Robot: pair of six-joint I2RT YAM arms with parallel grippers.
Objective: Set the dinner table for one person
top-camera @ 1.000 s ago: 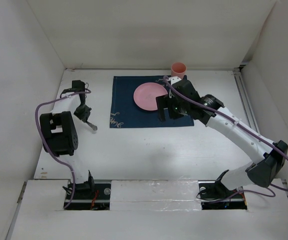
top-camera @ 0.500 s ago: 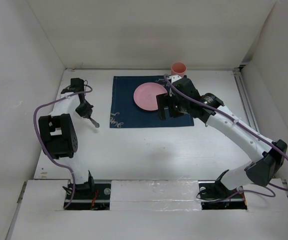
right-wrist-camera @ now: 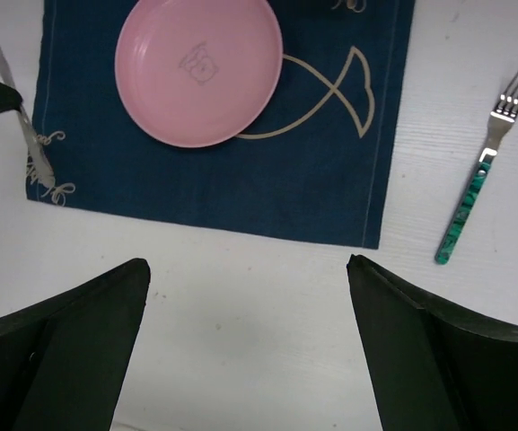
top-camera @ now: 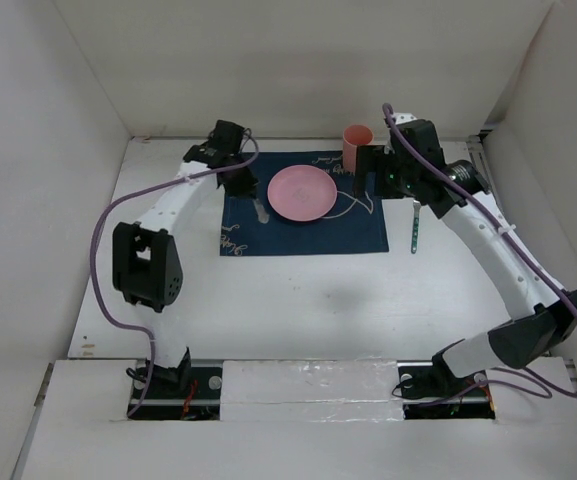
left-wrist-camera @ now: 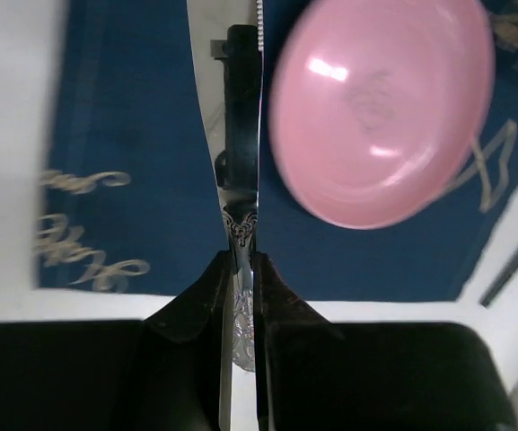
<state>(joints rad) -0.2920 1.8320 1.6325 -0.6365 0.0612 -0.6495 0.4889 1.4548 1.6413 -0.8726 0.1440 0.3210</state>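
While the left claw (left-wrist-camera: pixel 241 280) is clamped tight on the ornate handle of a silver knife (left-wrist-camera: pixel 240 229), the right claw (right-wrist-camera: pixel 247 262) stands spread wide with nothing between its fingers (right-wrist-camera: pixel 70 332).

Left side: the knife blade runs out ahead of the claw, serrated edge visible, above the left part of a navy placemat (left-wrist-camera: pixel 124 99). The blade is just left of a pink plate (left-wrist-camera: pixel 380 108) and apart from it. Whether the tip touches the cloth: cannot tell. The butt of the handle sticks out behind the fingers.

Right side: in the top view this claw is held above the far right part of the placemat, close beside a pink cup (top-camera: pixel 357 148). The cup stands upright at the far right of the placemat, beyond and to the right of the plate.

Plate: right way up on the placemat, around the middle of the cloth.

Fork (right-wrist-camera: pixel 470 193): green handle, lying flat on bare surface just right of the placemat and not touching it, tines towards the far side.

Desk (top-camera: pixel 298 300): large, flat, matte white, and underneath everything listed. The placemat lies on its far middle part. Upright white panels (top-camera: pixel 298 60) close it off on the left, far and right edges.
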